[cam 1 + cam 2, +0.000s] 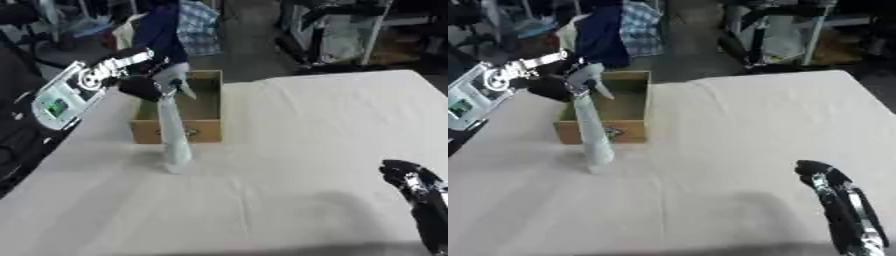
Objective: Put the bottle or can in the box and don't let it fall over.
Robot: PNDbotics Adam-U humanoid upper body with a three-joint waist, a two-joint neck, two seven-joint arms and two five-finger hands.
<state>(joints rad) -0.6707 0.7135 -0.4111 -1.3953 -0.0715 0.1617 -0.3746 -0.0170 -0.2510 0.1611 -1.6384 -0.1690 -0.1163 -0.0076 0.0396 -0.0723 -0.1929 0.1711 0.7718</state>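
Your left hand has its fingers curled round the top of the spray bottle, at the neck just below the trigger head; the dark fingers blur into the bottle's head there, so the exact finger placement is hard to read, but it looks like a closed grasp on the bottle. The bottle is tall, slim and pale, standing nearly upright with a slight lean, its base on the white table just in front of the cardboard box. Its lower body overlaps the box's near wall in both views, so it sits outside the box, close against or just before that front face; you can't tell if they touch. The box is open-topped, brown, with a small dark mark on its front wall, sitting at the far left part of the table. Your left forearm, silver and black with a white panel, comes in from the upper left. Your right hand shows at the lower right, well apart from the bottle and box, dark, fingers pointing up and relaxed, holding nothing. Behind the table there are cluttered floor, hanging cloth and metal frames.
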